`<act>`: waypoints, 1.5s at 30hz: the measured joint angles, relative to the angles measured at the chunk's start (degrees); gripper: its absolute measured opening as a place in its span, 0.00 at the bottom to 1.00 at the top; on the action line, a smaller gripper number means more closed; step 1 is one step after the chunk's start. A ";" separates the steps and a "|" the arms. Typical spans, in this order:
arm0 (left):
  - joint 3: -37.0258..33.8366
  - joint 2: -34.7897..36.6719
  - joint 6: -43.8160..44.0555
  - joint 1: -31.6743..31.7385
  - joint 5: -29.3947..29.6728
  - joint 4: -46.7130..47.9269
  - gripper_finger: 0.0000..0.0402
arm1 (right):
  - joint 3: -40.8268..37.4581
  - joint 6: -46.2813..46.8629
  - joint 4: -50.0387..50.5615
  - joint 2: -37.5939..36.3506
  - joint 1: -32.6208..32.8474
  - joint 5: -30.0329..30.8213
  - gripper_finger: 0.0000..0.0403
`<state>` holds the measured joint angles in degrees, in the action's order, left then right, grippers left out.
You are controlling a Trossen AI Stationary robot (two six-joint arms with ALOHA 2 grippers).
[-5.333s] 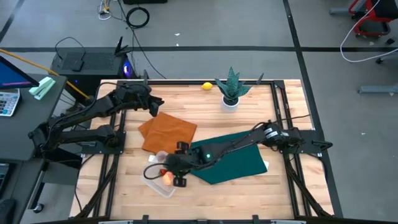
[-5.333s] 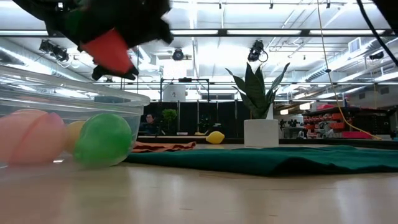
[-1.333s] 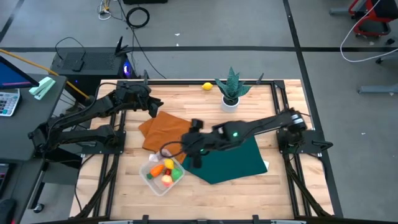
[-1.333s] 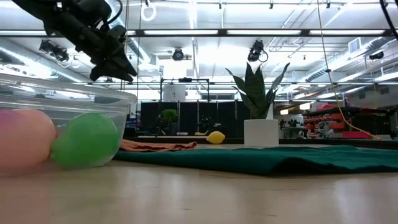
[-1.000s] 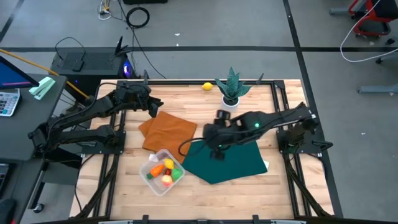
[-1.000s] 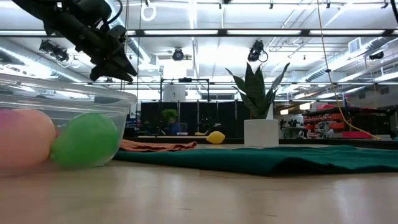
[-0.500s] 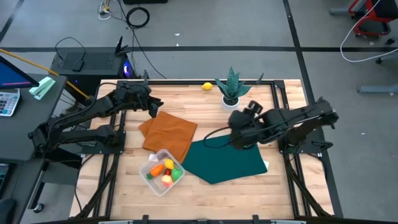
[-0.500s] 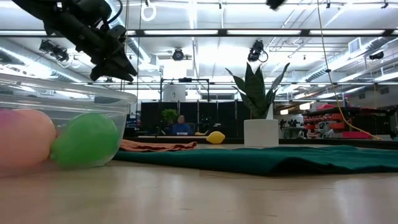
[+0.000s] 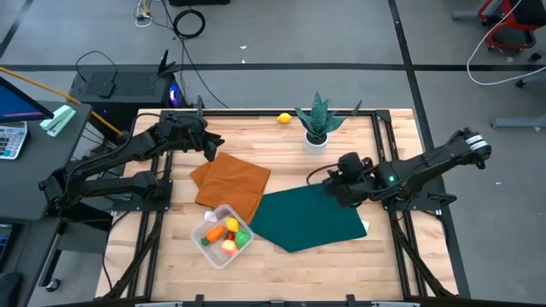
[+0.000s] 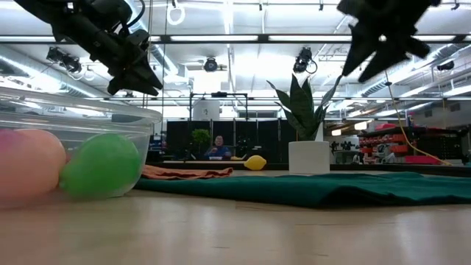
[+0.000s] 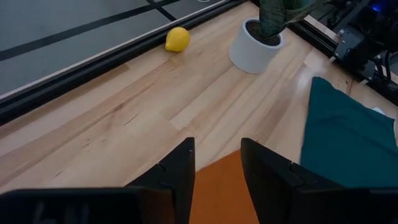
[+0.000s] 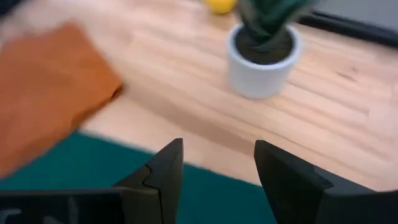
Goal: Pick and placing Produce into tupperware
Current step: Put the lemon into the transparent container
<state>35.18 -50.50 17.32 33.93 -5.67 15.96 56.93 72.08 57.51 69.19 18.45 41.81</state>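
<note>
Above the dark green cloth (image 9: 311, 219), right gripper (image 9: 345, 179) spread and empty. Clear rectangular plastic tupperware (image 9: 210, 253) near the front edge, holding produce; 1 yellow toy lemon (image 9: 284, 118) left beside the potted plant (image 9: 316, 124). Left gripper (image 9: 208, 145) parted, parked over the orange cloth (image 9: 229, 182).

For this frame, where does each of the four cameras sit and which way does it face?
High: overhead, straight down; both arms, tupperware, lemon.
Low: table height, level across the green cloth; both grippers overhead.
Left wrist: past the open left gripper towards the lemon and plant pot.
Right wrist: past the open right gripper, over the green cloth, towards the pot.
Shared: both wrist views see the pot.
</note>
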 joint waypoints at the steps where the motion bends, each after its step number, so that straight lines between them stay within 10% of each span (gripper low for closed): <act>1: 0.00 0.00 0.00 0.02 0.01 0.02 0.34 | -1.59 3.44 -0.66 -0.73 -0.14 1.18 0.41; 15: 0.00 0.00 -0.04 0.00 0.00 0.10 0.33 | -7.72 33.93 11.79 -14.75 -6.27 10.99 0.41; 33: 0.00 -0.13 2.82 -0.02 -0.07 -7.01 0.34 | -7.72 29.41 10.76 -17.93 -19.93 11.81 0.41; 45: 0.00 -5.27 6.51 -0.07 -0.82 -14.99 0.36 | -7.72 7.77 -2.28 -18.25 -25.11 9.44 0.41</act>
<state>35.18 -55.77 23.84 33.87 -6.49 0.97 49.21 79.85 55.23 50.94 -6.66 51.25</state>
